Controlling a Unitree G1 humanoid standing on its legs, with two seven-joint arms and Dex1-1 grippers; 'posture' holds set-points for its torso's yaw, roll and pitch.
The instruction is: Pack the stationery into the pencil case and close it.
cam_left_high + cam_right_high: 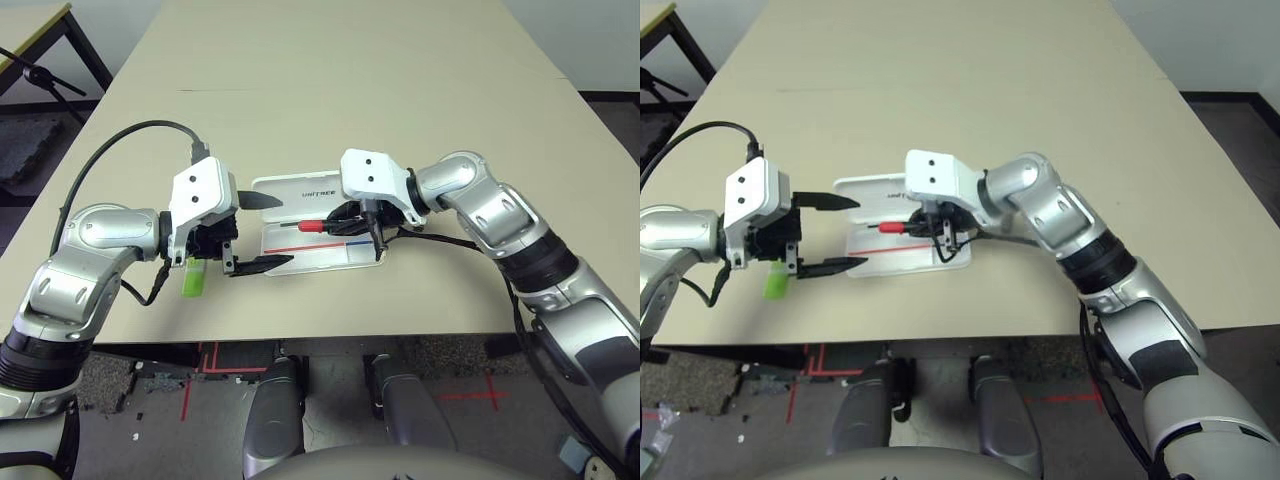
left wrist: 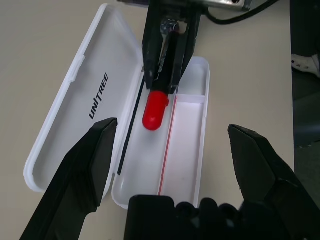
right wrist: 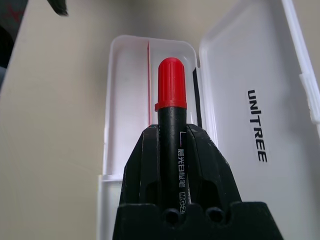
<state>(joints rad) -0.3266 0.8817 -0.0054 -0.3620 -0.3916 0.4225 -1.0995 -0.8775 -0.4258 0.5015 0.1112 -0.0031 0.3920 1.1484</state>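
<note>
Beige tabletop (image 1: 350, 80) was seen under everything, with dark floor beyond its edges. Near the middle of the table's front edge the pencil case (image 1: 300, 188) was laid open: a slim white hard-plastic case with rounded corners, its lid folded back flat on the far side with dark "UNITREE" lettering on it, its tray on the near side marked by a thin red line. Over the tray the black marker with red cap (image 3: 171, 130) was held, cap pointing left, gripped around its black barrel by the closed fingers of the right gripper (image 1: 368, 222). At the case's left end the left gripper (image 1: 255, 232) was held with its jaws spread wide and nothing between them. Just left of it, the lime-green flat highlighter (image 1: 193, 279) was lying on the table.
</note>
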